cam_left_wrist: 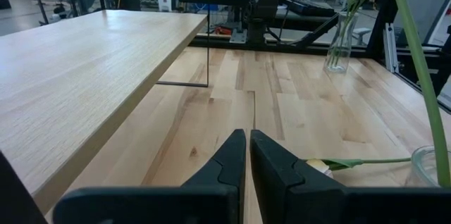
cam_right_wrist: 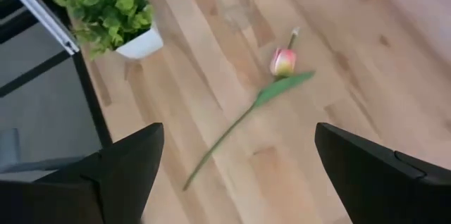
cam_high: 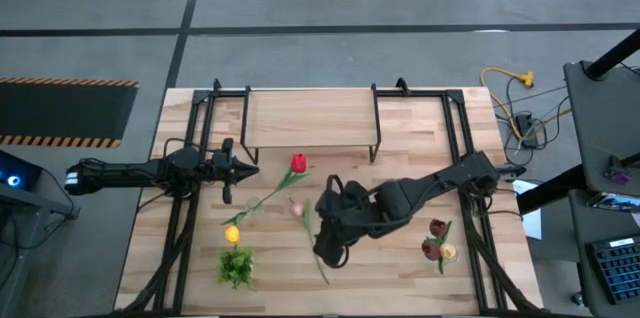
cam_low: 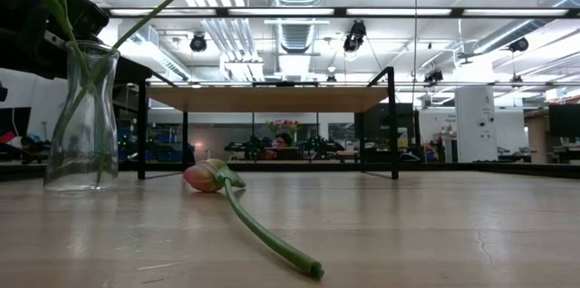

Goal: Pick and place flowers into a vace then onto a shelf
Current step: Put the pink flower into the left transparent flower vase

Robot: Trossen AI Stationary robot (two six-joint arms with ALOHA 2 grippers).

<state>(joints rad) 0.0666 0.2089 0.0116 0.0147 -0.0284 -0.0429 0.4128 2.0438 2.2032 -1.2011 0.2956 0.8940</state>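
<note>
The right tool [cam_right_wrist: 236, 175] hovers with fingers spread wide above the pink tulip [cam_right_wrist: 283, 62] lying flat on the counter [cam_high: 400, 278], so the pick looks next: descend and pinch its thin stem, while the left tool [cam_left_wrist: 248, 155] waits pressed together near the shelf [cam_high: 310, 113].

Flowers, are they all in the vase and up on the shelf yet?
Not yet. Done: some green stems stand in the glass vase. In hand: the open right hand hovers over the pink tulip lying flat. Left: pick that tulip up, put it in, then lift the vase onto the bare shelf. The shut left hand waits beside the shelf.
</note>
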